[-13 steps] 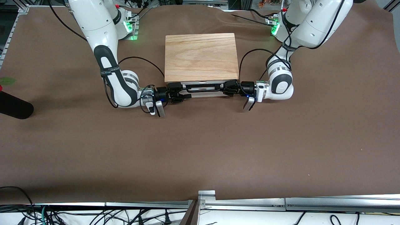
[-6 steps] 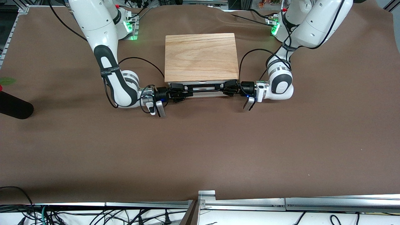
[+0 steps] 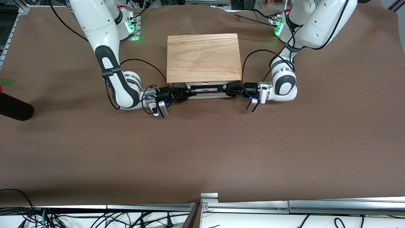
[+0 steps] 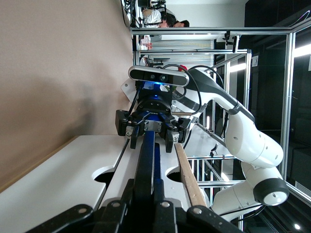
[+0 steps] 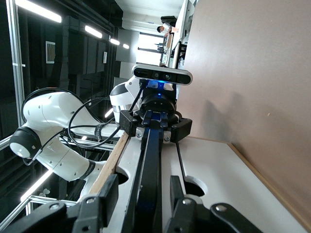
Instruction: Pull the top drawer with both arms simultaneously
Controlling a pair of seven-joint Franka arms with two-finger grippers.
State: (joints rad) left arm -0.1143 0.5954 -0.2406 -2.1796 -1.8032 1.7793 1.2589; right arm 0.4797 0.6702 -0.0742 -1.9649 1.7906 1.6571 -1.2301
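You see the right arm (image 3: pixel 109 68) come down from its base and bend low along the brown table (image 3: pixel 202 152), so its wrist lies level with the front of the box (image 3: pixel 203 57). The right gripper (image 3: pixel 181 93) is closing on the black handle (image 3: pixel 205 89) at the end toward the right arm's side of the table; in the right wrist view its fingers (image 5: pixel 108 194) sit on either side of the bar.

The box stands mid-table between the two arms, its wood-grain top (image 3: pixel 202 57) covering most of it. The top drawer (image 3: pixel 207 91) shows only as a thin white strip under that top's nearer edge, with the handle running across it. In the wrist views you can pick out the white front panel (image 4: pixel 63 179) and a rounded notch (image 5: pixel 194 186) in its edge.

The left gripper (image 3: pixel 233 89) grasps the handle's other end, its fingers (image 4: pixel 80 216) shut on the bar in the left wrist view. The left arm (image 3: pixel 286 84) lies low beside the box and rises to its base.
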